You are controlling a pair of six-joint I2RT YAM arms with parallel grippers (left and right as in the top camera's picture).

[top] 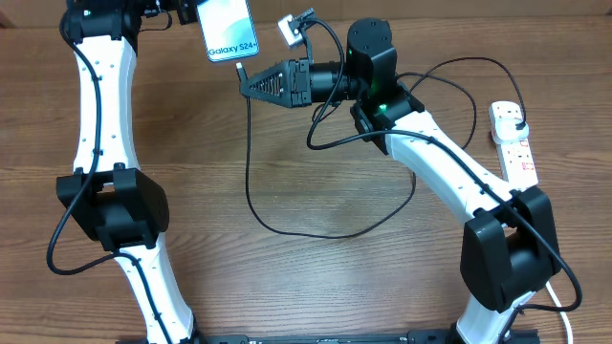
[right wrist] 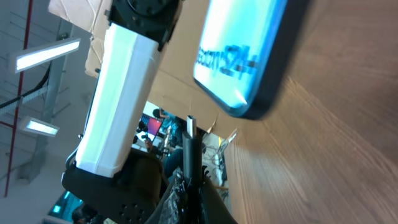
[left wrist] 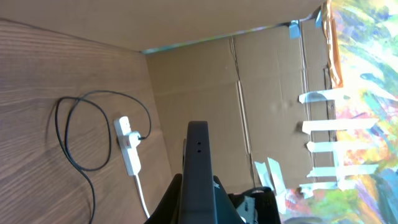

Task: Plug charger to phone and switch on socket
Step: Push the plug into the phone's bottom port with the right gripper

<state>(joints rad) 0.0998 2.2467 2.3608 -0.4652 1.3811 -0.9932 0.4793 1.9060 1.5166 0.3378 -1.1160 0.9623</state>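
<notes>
Black and thin, the long charger cable (top: pixel 248 162) has one end of its job done, as far as I can judge. Its white plug (top: pixel 517 121) sits in the far end of the small white rectangular power strip (top: pixel 513 148). The strip lies on the brown wooden bench (top: pixel 316 277) at the right edge, well apart from everything else. From there the cable loops across the bench and rises to the right end effector (top: pixel 247 80), whose fingers are pinched together on it just behind the small connector tip (right wrist: pixel 189 126).

The slim rectangular phone with dark edges and a light blue-teal screen (top: pixel 229 29) is not lying on the bench. The left end effector (top: pixel 191 13) is clamped on it and holds it up at the far side, screen facing the overhead camera. In the left wrist view it appears edge-on between the fingers.

The right wrist view shows the connector tip pointing up near the phone's lower edge but clear of it, with open background between them. So the plug-in is not yet made. The port itself is too small to make out.

Two steps remain: seating the tip in the phone, then pressing one of the strip's red-marked switches (top: pixel 521 162). Whether any switch is already on cannot be told from here, and neither end effector is near the strip. By my reckoning the task is in its first half, with the fine alignment at the port the step in hand.
</notes>
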